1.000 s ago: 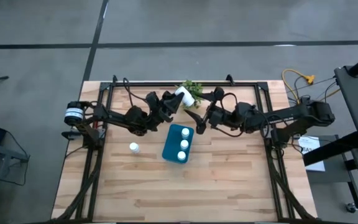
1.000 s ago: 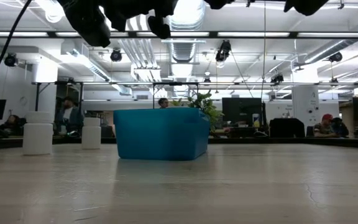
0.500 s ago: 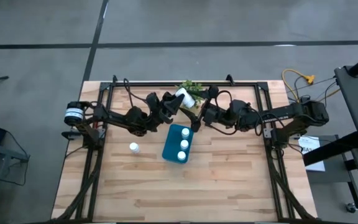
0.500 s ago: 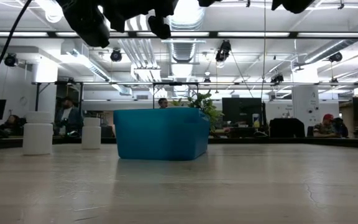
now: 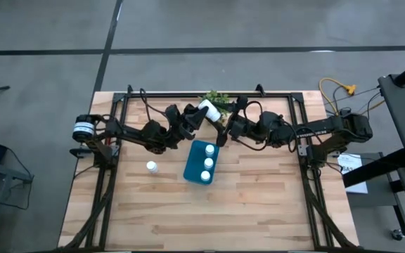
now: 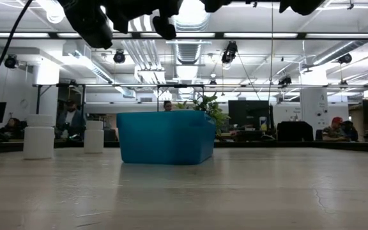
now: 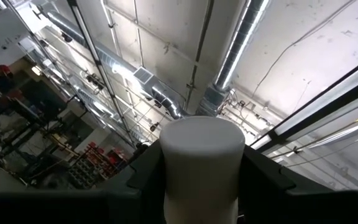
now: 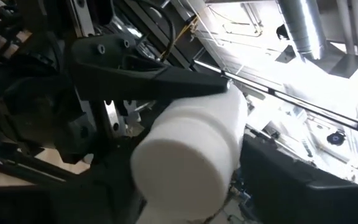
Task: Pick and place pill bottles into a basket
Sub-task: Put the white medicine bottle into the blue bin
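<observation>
My left claw [image 5: 201, 112] is raised above the far end of the teal-blue rectangular plastic basket [image 5: 192, 164], clamped on a small white cylindrical pill bottle [image 5: 209, 108] that points up toward the ceiling. My right claw [image 5: 223, 133] sits just beside that bottle, by the green potted plant [image 5: 218, 98]; its fingers are apart. Three white-capped bottles [image 5: 207, 163] stand in the basket. Another bottle [image 5: 151, 166] stands on the pale wooden tabletop [image 5: 259, 204], left of the basket.
</observation>
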`<state>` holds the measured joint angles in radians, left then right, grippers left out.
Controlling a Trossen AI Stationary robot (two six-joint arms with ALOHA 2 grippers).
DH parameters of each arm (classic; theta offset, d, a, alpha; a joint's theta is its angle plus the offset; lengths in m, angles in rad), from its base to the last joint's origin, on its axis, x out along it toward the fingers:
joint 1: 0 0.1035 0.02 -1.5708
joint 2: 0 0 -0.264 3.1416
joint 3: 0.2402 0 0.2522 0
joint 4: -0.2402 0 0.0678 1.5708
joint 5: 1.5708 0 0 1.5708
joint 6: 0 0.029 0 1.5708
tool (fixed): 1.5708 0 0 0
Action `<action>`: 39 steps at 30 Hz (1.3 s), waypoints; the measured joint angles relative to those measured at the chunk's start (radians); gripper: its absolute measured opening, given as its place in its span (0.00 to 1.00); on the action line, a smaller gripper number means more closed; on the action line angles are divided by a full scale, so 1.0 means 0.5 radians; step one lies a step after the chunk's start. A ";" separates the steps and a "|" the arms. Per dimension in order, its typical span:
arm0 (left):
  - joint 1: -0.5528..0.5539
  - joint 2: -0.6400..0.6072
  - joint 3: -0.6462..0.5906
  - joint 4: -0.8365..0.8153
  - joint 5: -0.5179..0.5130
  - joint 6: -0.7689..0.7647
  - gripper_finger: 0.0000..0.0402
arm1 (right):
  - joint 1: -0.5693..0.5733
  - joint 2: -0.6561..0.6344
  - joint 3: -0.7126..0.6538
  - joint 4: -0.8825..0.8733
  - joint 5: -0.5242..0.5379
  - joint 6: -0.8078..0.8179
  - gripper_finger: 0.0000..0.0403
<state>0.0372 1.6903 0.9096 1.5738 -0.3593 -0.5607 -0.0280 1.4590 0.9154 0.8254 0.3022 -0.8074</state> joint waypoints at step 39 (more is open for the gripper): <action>0.002 -0.003 -0.037 -0.006 0.017 -0.021 0.34 | 0.045 -0.077 -0.010 -0.127 -0.020 -0.068 0.57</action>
<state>0.0383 1.6890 0.8909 1.5707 -0.3508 -0.5712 -0.0055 1.4205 0.9104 0.7621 0.2920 -0.8413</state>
